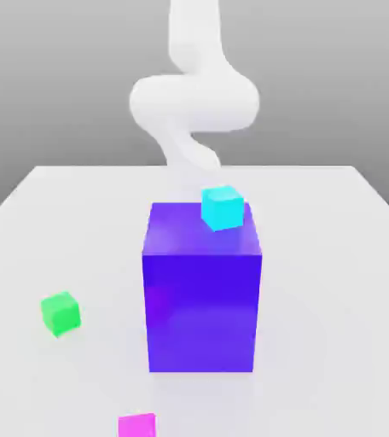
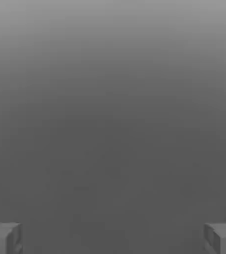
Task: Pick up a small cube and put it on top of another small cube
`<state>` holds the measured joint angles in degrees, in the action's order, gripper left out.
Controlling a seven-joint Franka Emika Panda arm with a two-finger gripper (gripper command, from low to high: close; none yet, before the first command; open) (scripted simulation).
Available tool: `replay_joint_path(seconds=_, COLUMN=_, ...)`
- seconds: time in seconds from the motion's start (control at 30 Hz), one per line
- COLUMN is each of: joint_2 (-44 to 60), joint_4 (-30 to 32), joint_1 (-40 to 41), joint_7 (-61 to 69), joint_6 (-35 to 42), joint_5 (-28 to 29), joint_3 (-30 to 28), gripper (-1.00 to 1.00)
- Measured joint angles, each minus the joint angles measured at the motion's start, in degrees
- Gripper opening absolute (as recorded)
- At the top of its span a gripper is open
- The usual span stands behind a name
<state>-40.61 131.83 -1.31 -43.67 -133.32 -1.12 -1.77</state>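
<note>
- Gripper (image 2: 113, 238) — in the hand view its two fingertips (image 2: 3, 239) sit at opposite edges of the picture, so the jaws stand wide apart with nothing between them; only plain grey shows ahead of them.
- Arm (image 1: 194, 102) — in the exterior view its white links curl above the far side of the table (image 1: 334, 256), behind the big blue-violet cube (image 1: 202, 303).
- Cyan cube (image 1: 223, 207) rests tilted on the top of the blue-violet cube, near its far corner on the exterior view's right. Not a task item.
- Green cube (image 1: 60, 313) — the stacking target — sits on the table toward the exterior view's left, well apart from the big block.
- Magenta cube (image 1: 136, 425) — the one to lift — lies at the near table edge, partly cut off by the picture, well apart from the green cube.
- Handling, as a judgement: the magenta cube looks rigid, light, smooth-faced. Best taken across two opposite flat faces, jaws squared to its sides — a corner pinch would likely twist it.
- Tiny top on the green cube, so placement needs careful centring.
</note>
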Motion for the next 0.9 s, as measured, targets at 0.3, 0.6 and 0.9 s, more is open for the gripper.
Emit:
replay_joint_path(seconds=0.3, joint_2=19.08, joint_4=0.16, joint_1=-3.64, joint_7=8.49, joint_6=-5.57, joint_5=-4.93, joint_3=-5.53, gripper=0.0)
replay_joint_path(seconds=0.6, joint_2=37.78, joint_4=0.32, joint_1=-4.37, joint_7=16.59, joint_6=-11.04, joint_5=-9.46, joint_3=-8.05, gripper=0.0)
replay_joint_path(seconds=0.9, joint_2=55.71, joint_4=0.68, joint_1=-3.0, joint_7=21.0, joint_6=-17.08, joint_5=-8.75, joint_3=-8.74, gripper=0.0)
